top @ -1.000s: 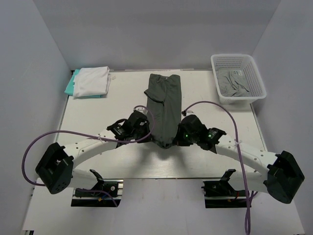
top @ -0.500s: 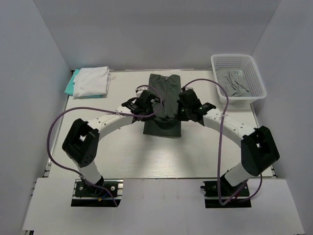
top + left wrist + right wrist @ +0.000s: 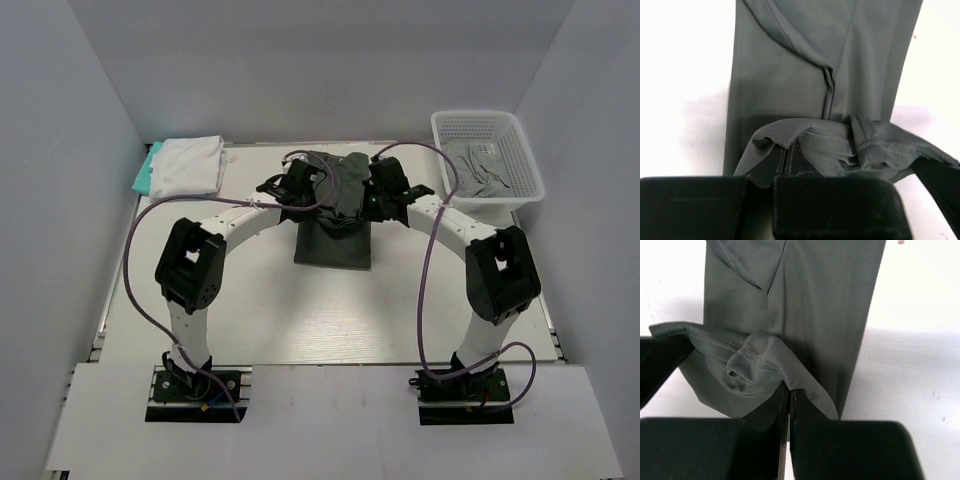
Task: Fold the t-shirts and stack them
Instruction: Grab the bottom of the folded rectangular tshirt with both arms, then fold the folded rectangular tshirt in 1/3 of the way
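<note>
Both arms reach in over the dark grey t-shirt (image 3: 334,245), which lies mid-table, toward 12 o'clock. The left gripper (image 3: 786,159) is pinched tight on one end of the hem, and the right gripper (image 3: 789,392) is clamped hard on the other end. The hem is bunched and lifted above the cloth beneath. At 10 o'clock, a folded white t-shirt (image 3: 188,165) sits on a teal t-shirt (image 3: 144,178). At 2 o'clock, a lighter grey t-shirt (image 3: 478,170) lies crumpled in the basket (image 3: 478,119).
</note>
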Controlling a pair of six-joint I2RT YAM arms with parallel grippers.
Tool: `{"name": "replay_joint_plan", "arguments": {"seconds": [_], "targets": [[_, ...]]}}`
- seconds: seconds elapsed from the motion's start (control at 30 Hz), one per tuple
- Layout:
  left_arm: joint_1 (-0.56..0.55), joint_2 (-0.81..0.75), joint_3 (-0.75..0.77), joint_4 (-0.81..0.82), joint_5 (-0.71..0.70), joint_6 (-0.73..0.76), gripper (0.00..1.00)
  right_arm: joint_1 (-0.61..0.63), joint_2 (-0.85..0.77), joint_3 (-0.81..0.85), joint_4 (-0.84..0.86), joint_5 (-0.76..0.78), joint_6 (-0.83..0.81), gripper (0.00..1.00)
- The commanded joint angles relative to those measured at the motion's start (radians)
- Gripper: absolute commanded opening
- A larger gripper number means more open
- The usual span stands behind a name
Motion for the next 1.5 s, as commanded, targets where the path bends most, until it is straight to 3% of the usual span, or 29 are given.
{"name": "replay_joint_plan", "arguments": {"seconds": [0.0,0.33,0.4,0.47,0.5,0.53,0.57,0.6,0.77,0.8,0.83,0.87,0.9,1.03,1.17,1.27,1.47], "targets": [[0.03,0.016,0.046,-0.011,0.04,0.017,0.0,-0.024,0.037,0.072,0.024,-0.049,-0.036,0.0],[0.059,0.073,0.086,-0.011,0.083,0.026,0.0,-0.061,0.18,0.178,-0.028,-0.106,-0.003,0.0],[0.068,0.11,0.109,0.0,0.094,0.037,0.07,-0.069,0.198,0.195,-0.032,-0.104,0.026,0.0],[0.079,0.136,0.161,-0.018,0.094,0.046,0.07,-0.077,0.206,0.212,-0.031,-0.097,0.043,0.0],[0.088,0.165,0.202,-0.019,0.103,0.046,0.22,-0.084,0.225,0.232,-0.031,-0.092,0.062,0.1],[0.088,0.178,0.221,-0.028,0.103,0.046,0.44,-0.087,0.232,0.241,-0.032,-0.099,0.062,0.22],[0.1,0.187,0.259,-0.028,0.103,0.046,0.81,-0.089,0.263,0.277,-0.034,-0.11,0.065,0.35],[0.115,0.197,0.287,-0.045,0.103,0.055,1.0,-0.095,0.274,0.326,-0.048,-0.097,0.065,0.43],[0.163,0.211,0.431,-0.083,0.034,0.055,1.0,-0.115,0.308,0.503,-0.131,0.009,0.056,0.62],[0.174,0.211,0.431,-0.083,0.034,0.064,1.0,-0.115,0.295,0.478,-0.12,-0.004,0.05,0.66],[0.174,0.193,0.431,-0.083,0.034,0.064,1.0,-0.112,0.277,0.454,-0.08,-0.018,0.027,0.79],[0.174,0.175,0.385,-0.083,0.043,0.064,1.0,-0.109,0.209,0.38,-0.062,-0.026,0.01,0.85],[0.174,0.131,0.347,-0.044,0.054,0.074,1.0,-0.106,0.187,0.305,-0.007,-0.123,-0.003,0.9],[0.174,0.006,0.154,0.001,0.117,0.074,1.0,-0.089,0.087,0.125,0.102,-0.282,-0.073,0.9],[0.174,-0.177,-0.152,0.038,0.127,0.019,1.0,-0.032,0.08,0.072,0.181,-0.434,-0.15,0.9],[0.174,-0.357,-0.363,0.06,0.069,-0.011,1.0,0.0,0.148,0.11,0.205,-0.553,-0.159,0.9],[0.174,-0.566,-0.561,-0.063,-0.04,-0.058,1.0,0.026,0.342,0.3,0.205,-0.561,-0.141,0.9]]}}
